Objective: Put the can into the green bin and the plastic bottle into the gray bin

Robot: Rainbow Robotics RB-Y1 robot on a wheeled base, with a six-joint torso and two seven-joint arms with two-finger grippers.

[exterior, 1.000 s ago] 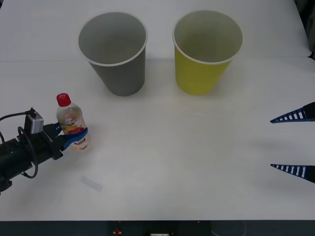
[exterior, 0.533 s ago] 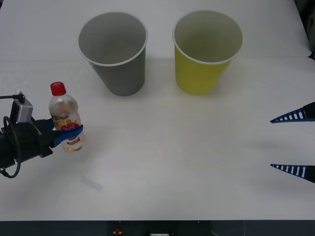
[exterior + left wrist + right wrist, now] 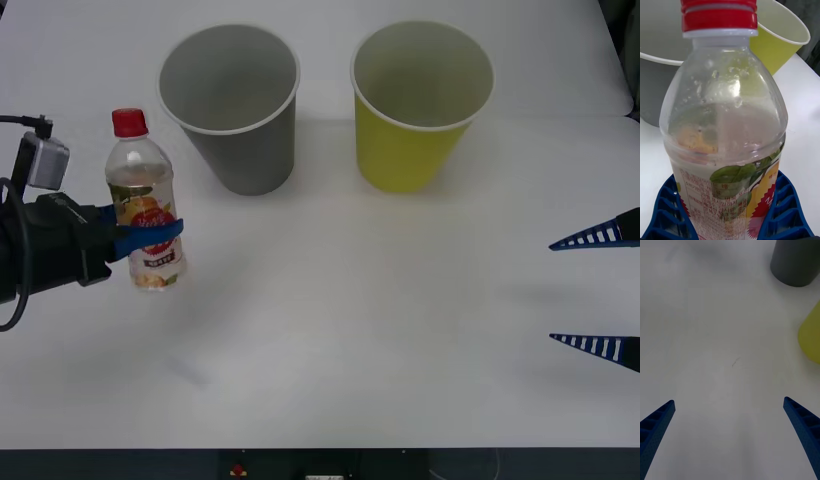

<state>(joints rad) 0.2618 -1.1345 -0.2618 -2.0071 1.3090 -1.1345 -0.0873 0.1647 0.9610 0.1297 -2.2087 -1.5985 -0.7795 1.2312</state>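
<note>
White table (image 3: 400, 300) — plastic bottle (image 3: 146, 205) between left jaws

A white counter (image 3: 350, 330) spans the front view. A faint crease crosses it toward its far edge, and a small dark scratch (image 3: 735, 361) marks its surface. Beyond its near edge runs a dark strip (image 3: 320, 465).

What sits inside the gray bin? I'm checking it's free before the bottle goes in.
The gray bin shows bare gray inner wall and nothing lying inside; its near wall hides part of the bottom. The plastic bottle is upright in the left gripper.
</note>
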